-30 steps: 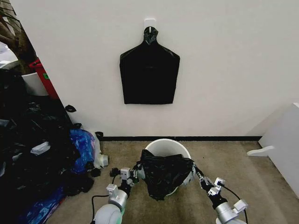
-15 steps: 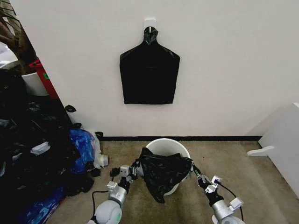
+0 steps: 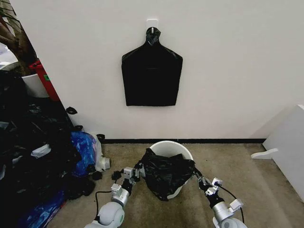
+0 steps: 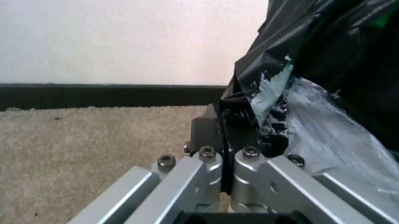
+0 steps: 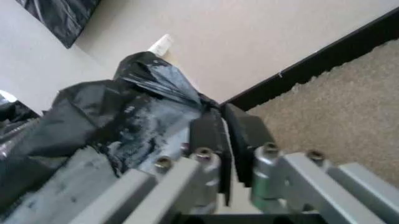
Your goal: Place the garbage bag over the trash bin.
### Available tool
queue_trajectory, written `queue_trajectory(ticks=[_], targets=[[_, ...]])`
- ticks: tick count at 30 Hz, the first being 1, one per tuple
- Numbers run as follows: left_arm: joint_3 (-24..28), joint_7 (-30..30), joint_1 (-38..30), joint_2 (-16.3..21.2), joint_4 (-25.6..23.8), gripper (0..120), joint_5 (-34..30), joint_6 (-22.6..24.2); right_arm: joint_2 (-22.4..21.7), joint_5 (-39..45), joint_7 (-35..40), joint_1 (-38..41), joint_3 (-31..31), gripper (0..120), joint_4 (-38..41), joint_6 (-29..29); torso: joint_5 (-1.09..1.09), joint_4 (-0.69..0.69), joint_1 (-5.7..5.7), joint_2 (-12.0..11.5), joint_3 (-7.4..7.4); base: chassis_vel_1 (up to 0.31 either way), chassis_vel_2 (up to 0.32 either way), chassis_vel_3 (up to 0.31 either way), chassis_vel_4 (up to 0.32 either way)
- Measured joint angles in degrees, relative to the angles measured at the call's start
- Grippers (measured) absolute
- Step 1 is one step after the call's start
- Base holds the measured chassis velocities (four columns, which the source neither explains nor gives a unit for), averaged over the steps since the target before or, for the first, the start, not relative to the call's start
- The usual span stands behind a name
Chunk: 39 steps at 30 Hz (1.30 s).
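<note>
The trash bin (image 3: pixel 169 147) is a round white bucket on the carpet by the wall. The garbage bag (image 3: pixel 166 173), crinkled glossy black plastic, hangs over the bin's near rim and front side. My left gripper (image 3: pixel 137 170) is shut on the bag's left edge, and in the left wrist view the fingers (image 4: pixel 225 135) pinch the black film (image 4: pixel 324 65). On the other side, my right gripper (image 3: pixel 195 174) is shut on the bag's right edge. The right wrist view shows its fingers (image 5: pixel 215 133) clamped on the plastic (image 5: pixel 118 112).
A flat black bag pack (image 3: pixel 152 73) hangs on the wall above the bin. A heap of black and blue bags (image 3: pixel 42 156) fills the floor at left. White box furniture (image 3: pixel 289 147) stands at right. A black baseboard (image 3: pixel 228 140) lines the wall.
Both grippers have drawn slightly lower and nearer with the bag. The bag's hanging bottom has risen and now sits bunched more tightly against the bin's front.
</note>
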Motion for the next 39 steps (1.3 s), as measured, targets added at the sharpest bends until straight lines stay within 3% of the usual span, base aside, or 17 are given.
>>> queue_trajectory(ticks=[3, 5, 7, 13, 17, 22, 24, 26, 29, 39], targets=[[0.1, -1.1, 0.5, 0.5, -1.2, 0, 0.0, 0.5, -0.3, -1.0, 0.2, -0.4, 0.1, 16, 0.8, 0.0, 0.00, 0.00, 0.00, 0.0, 0.00, 0.000, 0.000, 0.000, 0.000], [-0.1, -2.3, 1.7, 1.5, -3.3, 10, 0.0, 1.3, -0.9, -1.9, 0.5, -1.2, 0.4, 27, 2.1, 0.0, 0.01, 0.01, 0.00, 0.0, 0.01, 0.000, 0.000, 0.000, 0.000], [-0.1, -2.5, 2.0, 1.8, -4.1, 13, -0.2, 1.7, -1.3, -2.0, 0.6, -1.5, 0.5, 31, 2.6, 0.0, 0.01, 0.01, 0.00, 0.0, 0.00, 0.000, 0.000, 0.000, 0.000], [-1.2, -2.9, 5.2, 5.3, -9.8, 38, -1.1, 3.0, -4.6, -2.0, 0.6, -3.8, 1.7, 55, 6.0, -0.2, -0.01, 0.01, 0.00, 0.0, 0.00, 0.000, 0.000, 0.000, 0.000], [-1.6, -2.8, 6.2, 6.7, -11.6, 49, -1.4, 3.2, -5.6, -1.9, 0.6, -5.1, 2.0, 66, 7.4, -0.4, 0.00, 0.00, 0.00, 0.0, 0.00, 0.000, 0.000, 0.000, 0.000], [-2.1, -2.4, 7.4, 8.8, -14.2, 71, -2.2, 3.6, -6.6, -1.7, 0.3, -7.3, 2.3, 89, 9.7, -0.4, 0.00, 0.00, 0.00, 0.0, 0.00, 0.000, 0.000, 0.000, 0.000], [-2.2, -2.2, 7.4, 9.0, -14.4, 73, -2.3, 3.6, -6.7, -1.7, 0.3, -7.4, 2.4, 90, 9.9, -0.4, -0.01, 0.00, 0.00, 0.0, -0.01, 0.000, 0.000, 0.000, 0.000], [-2.5, -1.8, 7.7, 9.7, -15.0, 83, -2.7, 3.7, -7.1, -1.6, 0.3, -7.8, 2.6, 98, 10.4, -0.5, 0.00, 0.00, 0.00, 0.0, 0.00, 0.000, 0.000, 0.000, 0.000], [-2.9, -0.9, 8.2, 10.6, -15.5, 95, -2.9, 3.8, -7.2, -1.6, 0.3, -7.6, 2.8, 100, 10.2, -0.6, -0.01, 0.00, 0.00, 0.0, -0.01, 0.000, 0.000, 0.000, 0.000], [-2.8, 0.4, 7.7, 11.2, -13.5, 100, -2.9, 4.0, -6.7, -3.8, 1.2, -4.6, 2.7, 100, 5.7, -0.3, 0.00, 0.01, 0.00, 0.0, 0.00, 0.000, 0.000, 0.000, 0.000]])
